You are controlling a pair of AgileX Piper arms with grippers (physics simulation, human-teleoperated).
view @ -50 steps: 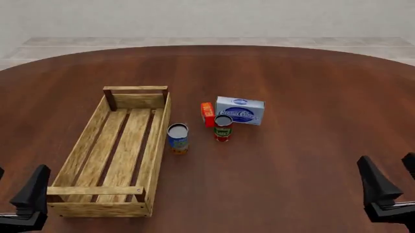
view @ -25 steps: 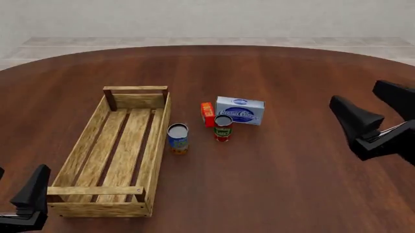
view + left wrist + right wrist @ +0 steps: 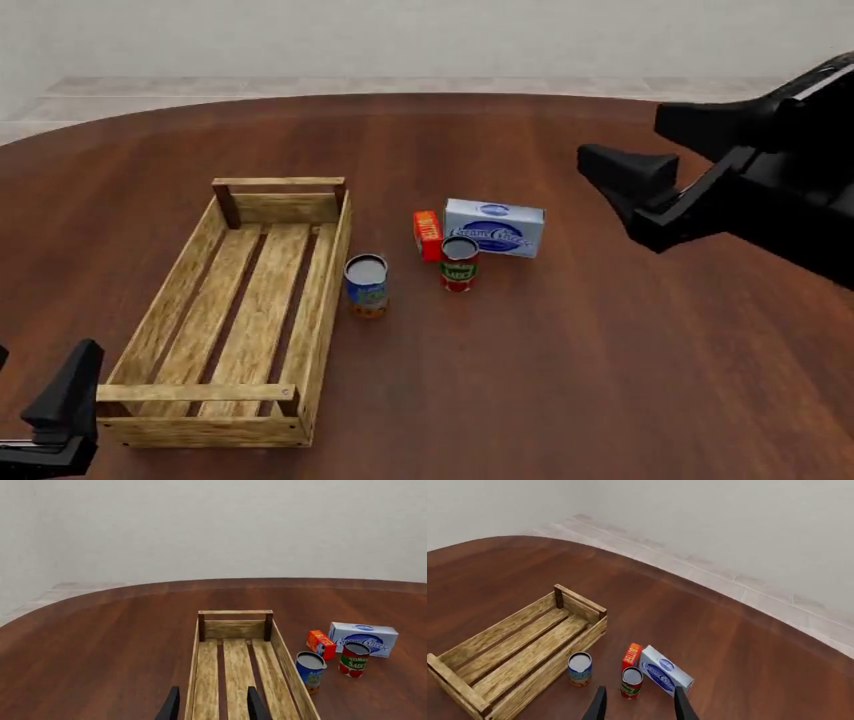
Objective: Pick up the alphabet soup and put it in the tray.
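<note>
Hovering open and empty, the right tool [image 3: 641,185] has the upright alphabet soup [image 3: 366,284] well below-left of it, beside the tray [image 3: 324,300].

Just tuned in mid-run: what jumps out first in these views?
The right gripper hangs high over the table's right side, fingers apart and empty, pointed toward the cluster of groceries. Left of centre lies the long wooden tray, with nothing in it. The alphabet soup stands upright just outside its right wall, with a red-and-green can, an orange box and a white-and-blue box to its right.
</note>
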